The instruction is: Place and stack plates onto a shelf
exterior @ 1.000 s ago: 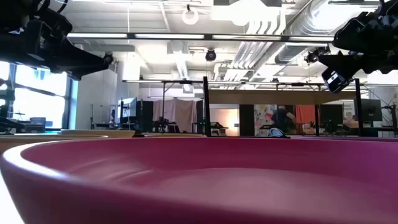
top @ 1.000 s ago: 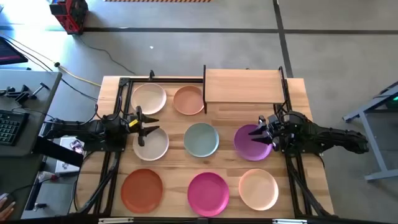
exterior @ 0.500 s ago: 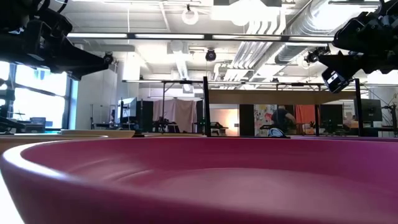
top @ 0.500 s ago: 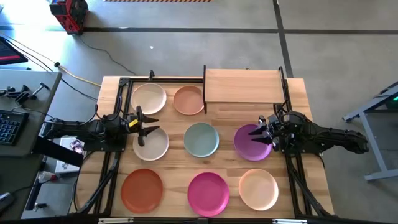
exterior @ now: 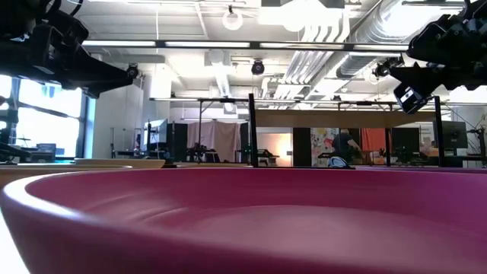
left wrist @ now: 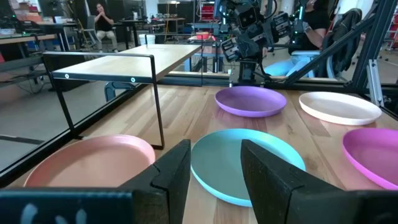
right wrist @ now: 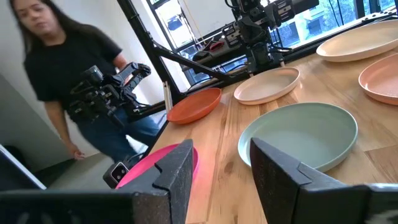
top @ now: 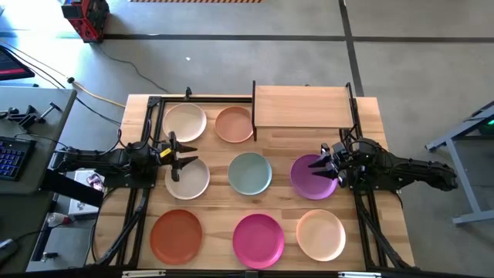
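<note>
High view looks straight down on the whole table, arms coming in from the frame's left and right edges. Low view sits at tabletop height, so close to the magenta plate (exterior: 243, 221) that its rim fills the lower half, room behind. Left wrist cam faces across toward the grey-teal plate (left wrist: 249, 165); right wrist cam sees the same plate (right wrist: 298, 134) from the opposite side.

Low view: magenta plate (exterior: 243, 221) blocks table, edges cropped
</note>
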You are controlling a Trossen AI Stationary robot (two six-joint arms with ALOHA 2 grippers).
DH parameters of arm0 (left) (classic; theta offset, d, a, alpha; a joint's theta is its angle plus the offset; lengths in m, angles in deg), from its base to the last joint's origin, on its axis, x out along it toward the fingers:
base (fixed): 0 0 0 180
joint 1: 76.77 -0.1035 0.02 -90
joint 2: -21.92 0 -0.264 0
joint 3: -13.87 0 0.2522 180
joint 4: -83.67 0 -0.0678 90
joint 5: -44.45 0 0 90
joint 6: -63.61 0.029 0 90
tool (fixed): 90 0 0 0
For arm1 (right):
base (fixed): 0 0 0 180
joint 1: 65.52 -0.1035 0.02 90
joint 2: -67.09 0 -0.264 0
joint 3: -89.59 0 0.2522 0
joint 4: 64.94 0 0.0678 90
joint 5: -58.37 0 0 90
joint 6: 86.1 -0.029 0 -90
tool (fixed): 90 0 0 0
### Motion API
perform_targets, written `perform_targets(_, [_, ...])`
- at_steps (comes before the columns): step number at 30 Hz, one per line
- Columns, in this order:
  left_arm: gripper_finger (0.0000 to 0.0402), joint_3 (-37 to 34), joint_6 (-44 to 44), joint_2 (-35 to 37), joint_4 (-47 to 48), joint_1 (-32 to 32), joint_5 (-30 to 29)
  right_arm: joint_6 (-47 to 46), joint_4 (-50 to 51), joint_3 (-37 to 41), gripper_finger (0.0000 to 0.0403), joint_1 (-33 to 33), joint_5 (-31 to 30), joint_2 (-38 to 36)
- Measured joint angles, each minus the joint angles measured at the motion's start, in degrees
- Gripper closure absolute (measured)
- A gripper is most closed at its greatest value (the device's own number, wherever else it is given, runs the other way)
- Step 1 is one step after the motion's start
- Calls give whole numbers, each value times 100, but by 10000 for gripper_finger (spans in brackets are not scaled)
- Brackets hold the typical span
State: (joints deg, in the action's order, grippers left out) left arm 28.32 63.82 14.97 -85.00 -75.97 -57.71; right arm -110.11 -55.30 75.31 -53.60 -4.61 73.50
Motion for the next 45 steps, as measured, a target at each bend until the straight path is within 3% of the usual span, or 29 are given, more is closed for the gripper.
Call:
perform_targets(28, [271,0,-39,-1,-46,0,-34,0,0,1,261,0,1,-2])
perform_targets(40, [271,0,-1971,1,-189,-2,-106,0,0,1,261,0,-1,0])
perform_targets(45, [271,0,-2106,-1,-200,-2,-142,0,0,1,261,-2,-1,-1])
